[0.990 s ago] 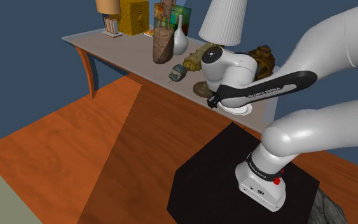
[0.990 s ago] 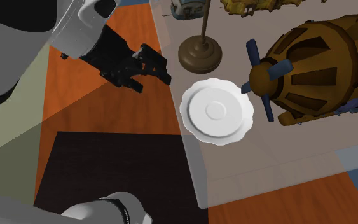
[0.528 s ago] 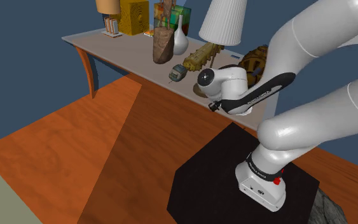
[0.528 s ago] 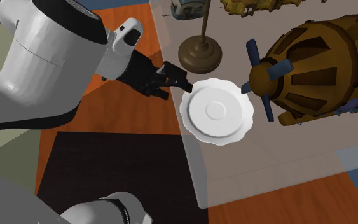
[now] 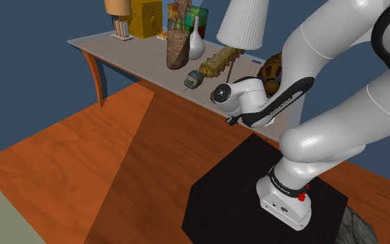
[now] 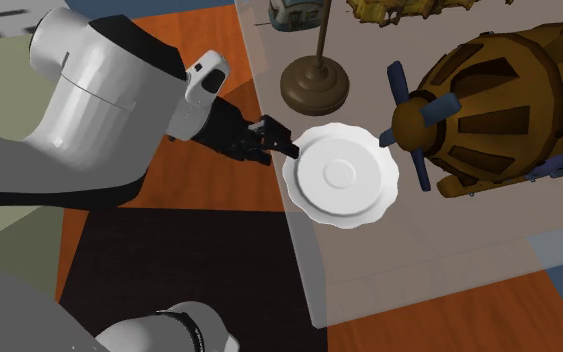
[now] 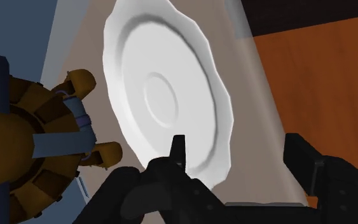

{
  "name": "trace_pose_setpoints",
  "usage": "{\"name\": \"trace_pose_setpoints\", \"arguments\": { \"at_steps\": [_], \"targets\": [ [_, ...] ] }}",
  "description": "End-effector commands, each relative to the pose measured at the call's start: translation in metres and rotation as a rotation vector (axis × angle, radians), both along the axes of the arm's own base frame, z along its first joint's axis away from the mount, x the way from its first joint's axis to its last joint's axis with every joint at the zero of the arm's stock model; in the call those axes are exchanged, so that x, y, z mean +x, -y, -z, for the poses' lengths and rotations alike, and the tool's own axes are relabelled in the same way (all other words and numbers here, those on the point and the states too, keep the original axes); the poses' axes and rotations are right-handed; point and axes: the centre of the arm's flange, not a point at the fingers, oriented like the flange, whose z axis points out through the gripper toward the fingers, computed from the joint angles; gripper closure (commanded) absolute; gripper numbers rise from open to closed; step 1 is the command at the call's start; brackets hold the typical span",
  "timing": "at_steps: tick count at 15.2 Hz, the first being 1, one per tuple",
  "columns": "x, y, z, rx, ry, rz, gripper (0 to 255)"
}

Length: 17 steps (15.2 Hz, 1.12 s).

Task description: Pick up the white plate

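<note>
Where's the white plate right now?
In the second exterior view the white plate lies flat near the left edge of the table, below the lamp base and left of the brown propeller model, with the open pincer at its rim.

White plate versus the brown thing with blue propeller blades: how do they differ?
The white plate is plain white; the propeller model is brown with blue blades. The plate lies flat with a wavy rim; the model is bulky and rounded. The plate sits at the table edge by the open pincer; the model sits further in. Both rest on the same table.
</note>
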Motion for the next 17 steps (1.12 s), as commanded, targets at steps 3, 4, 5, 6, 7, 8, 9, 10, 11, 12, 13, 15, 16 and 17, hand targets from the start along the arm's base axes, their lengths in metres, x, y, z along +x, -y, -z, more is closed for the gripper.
{"name": "trace_pose_setpoints", "arguments": {
  "at_steps": [3,4,5,6,7,8,9,10,11,12,13,15,16,17],
  "targets": [
    [0.001,0.003,0.0,-0.009,-0.002,0.005,255],
    [0.002,0.003,-0.002,-0.008,-0.002,0.005,255],
    [0.003,0.002,-0.003,-0.008,-0.002,0.005,255],
    [0.002,-0.001,-0.004,-0.008,-0.002,0.005,255],
    [0.003,-0.001,-0.004,-0.008,-0.002,0.005,255],
    [0.001,-0.001,-0.007,-0.007,-0.003,0.006,255],
    [0.0,0.002,0.0,-0.009,-0.002,0.005,255],
    [0.0,0.002,-0.005,-0.009,-0.002,0.005,255],
    [0.0,0.002,-0.01,-0.009,-0.002,0.005,255],
    [0.0,0.002,-0.016,-0.009,-0.002,0.005,255],
    [0.0,0.002,-0.021,-0.009,-0.002,0.005,255],
    [0.0,0.002,-0.031,-0.009,-0.002,0.005,255],
    [0.0,0.002,-0.037,-0.009,-0.002,0.005,255],
    [0.0,0.002,-0.042,-0.009,-0.002,0.005,255]
  ]
}}
